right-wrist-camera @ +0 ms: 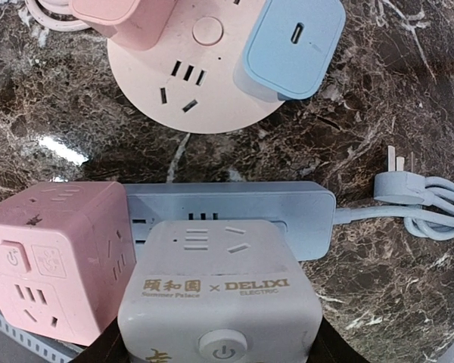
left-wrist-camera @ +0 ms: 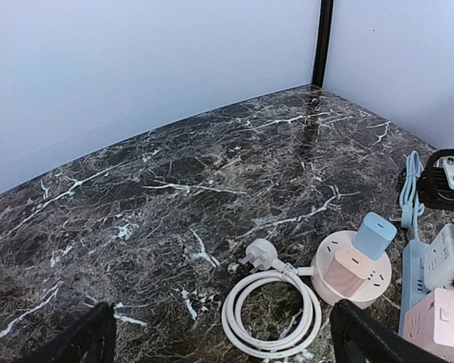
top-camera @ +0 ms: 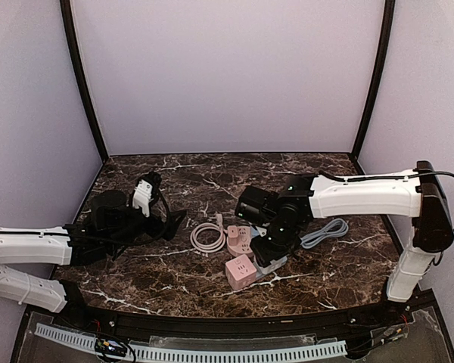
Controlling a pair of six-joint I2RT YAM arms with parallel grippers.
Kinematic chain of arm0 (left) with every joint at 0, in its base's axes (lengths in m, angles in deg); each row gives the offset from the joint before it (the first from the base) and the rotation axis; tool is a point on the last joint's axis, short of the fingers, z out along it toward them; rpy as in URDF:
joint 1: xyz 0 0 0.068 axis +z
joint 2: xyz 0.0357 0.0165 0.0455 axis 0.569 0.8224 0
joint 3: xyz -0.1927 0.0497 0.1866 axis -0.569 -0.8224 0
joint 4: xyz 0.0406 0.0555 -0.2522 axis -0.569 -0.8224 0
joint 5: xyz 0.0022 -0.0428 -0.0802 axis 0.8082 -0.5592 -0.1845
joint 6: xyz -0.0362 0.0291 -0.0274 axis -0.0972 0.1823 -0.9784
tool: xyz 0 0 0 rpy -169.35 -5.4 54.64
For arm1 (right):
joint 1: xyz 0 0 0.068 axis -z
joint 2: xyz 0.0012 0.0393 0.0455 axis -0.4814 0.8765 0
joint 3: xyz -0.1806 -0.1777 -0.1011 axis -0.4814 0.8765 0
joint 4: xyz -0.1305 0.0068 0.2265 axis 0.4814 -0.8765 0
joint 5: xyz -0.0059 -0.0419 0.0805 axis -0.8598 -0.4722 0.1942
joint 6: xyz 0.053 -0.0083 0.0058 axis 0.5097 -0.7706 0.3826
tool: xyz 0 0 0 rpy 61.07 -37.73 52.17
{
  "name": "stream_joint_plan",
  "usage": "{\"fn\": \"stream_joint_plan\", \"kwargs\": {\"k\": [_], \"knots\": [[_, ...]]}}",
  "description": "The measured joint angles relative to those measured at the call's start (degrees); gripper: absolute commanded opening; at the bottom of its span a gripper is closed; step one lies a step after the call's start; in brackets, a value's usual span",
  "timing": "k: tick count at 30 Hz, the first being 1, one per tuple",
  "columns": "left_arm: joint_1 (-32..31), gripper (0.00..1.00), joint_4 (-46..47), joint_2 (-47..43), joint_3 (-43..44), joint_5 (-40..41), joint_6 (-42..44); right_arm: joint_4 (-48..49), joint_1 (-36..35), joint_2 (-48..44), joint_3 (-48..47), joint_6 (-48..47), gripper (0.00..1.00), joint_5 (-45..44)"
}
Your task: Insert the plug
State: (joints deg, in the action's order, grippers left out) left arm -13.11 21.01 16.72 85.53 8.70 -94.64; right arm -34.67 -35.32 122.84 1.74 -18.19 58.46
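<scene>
Dark marbled bench (top-camera: pixel 174 272) carries a round pink hub (right-wrist-camera: pixel 200 76). Right pincer (top-camera: pixel 275 243) pinches the grey cube plug (right-wrist-camera: pixel 219 295) over a blue strip (right-wrist-camera: pixel 227 204) just beside that hub. Left pincer (top-camera: pixel 166 223) hangs spread wide, well left of the hub.

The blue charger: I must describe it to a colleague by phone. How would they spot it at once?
On the dark marble table, find the round pink socket hub next to the coiled white cable. Two blocks are plugged into its top. The blue charger is the pale blue one with a small oval port in its face, beside a pink block.
</scene>
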Motion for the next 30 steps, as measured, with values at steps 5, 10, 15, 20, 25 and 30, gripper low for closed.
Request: {"fn": "stream_joint_plan", "kwargs": {"k": [5,10,15,20,25,30], "knots": [[0.0,0.98,0.0,-0.31,0.0,0.0,0.0,0.37,0.0,0.0,0.0,-0.46,0.0,0.42],[0.02,0.98,0.02,-0.46,0.0,0.02,0.0,0.74,0.0,0.0,0.0,-0.85,0.0,0.46],[0.0,0.98,0.04,-0.55,0.0,0.0,0.0,1.66,0.0,0.0,0.15,-1.2,0.0,0.92],[0.0,0.98,0.04,-0.63,-0.02,0.02,0.0,2.27,0.0,0.0,0.35,-1.7,0.0,0.85],[0.0,0.98,0.2,-0.85,-0.35,0.02,0.0,2.54,0.0,0.0,0.44,-1.92,0.0,0.76],[0.0,0.98,0.22,-0.87,-0.35,0.02,0.0,2.67,0.0,0.0,0.48,-1.92,0.0,0.52]]}}
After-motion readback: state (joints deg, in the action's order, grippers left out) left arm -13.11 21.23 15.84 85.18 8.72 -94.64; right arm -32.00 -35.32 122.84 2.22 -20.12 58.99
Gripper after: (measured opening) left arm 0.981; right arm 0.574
